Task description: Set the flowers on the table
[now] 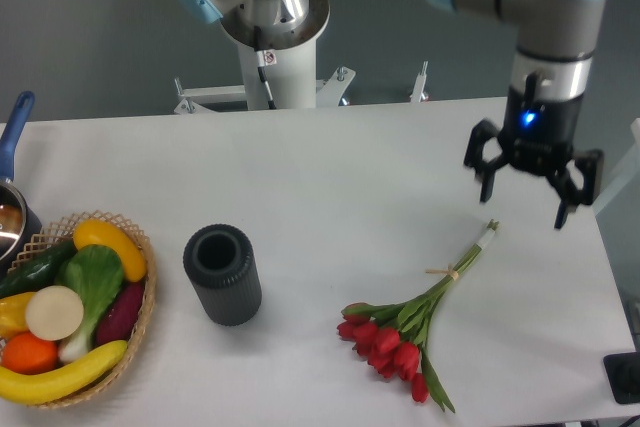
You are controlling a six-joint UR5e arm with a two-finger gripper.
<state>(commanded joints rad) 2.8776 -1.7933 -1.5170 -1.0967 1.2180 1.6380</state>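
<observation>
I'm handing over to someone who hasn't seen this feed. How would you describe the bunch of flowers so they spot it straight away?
On the white table, look to the near right part, below the open gripper that hangs above it. The flowers lie flat there, red heads toward the front edge and green stems running up to the right, tied with tan string. Unlike the dark ribbed vase and the wicker basket at left, they are long and thin.
</observation>
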